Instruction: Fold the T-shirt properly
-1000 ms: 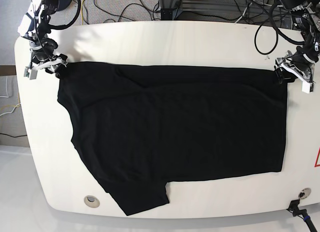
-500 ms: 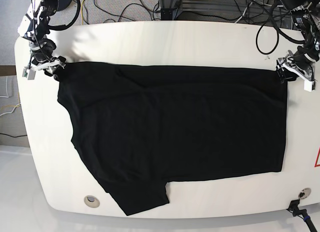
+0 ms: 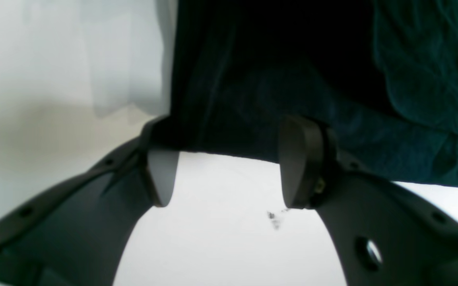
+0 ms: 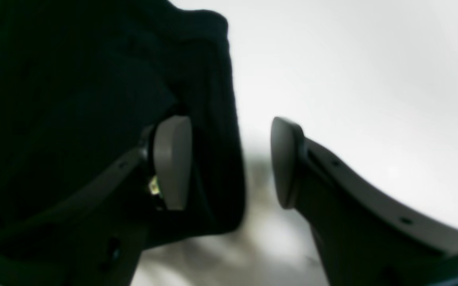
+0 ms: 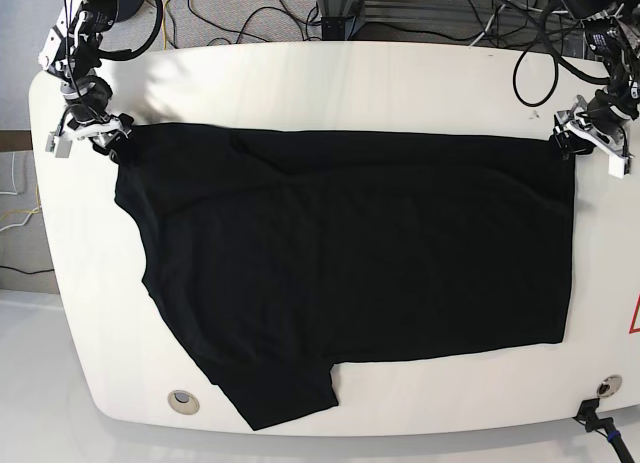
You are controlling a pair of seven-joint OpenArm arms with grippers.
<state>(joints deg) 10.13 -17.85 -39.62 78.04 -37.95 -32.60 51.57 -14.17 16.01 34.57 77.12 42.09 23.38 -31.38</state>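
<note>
The limp black T-shirt (image 5: 350, 253) lay flat; left gripper (image 3: 225, 167) and right gripper (image 4: 229, 163) stood spread at 2 far corners, likely the best holds.

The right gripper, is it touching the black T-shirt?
Cannot tell. In the right wrist view the open right gripper straddles the T-shirt edge, but no contact shows plainly.

White rounded table (image 5: 400, 78), black cables (image 5: 250, 13) behind.

The black T-shirt (image 5: 350, 263) lies spread across the white table (image 5: 330, 83).
</note>
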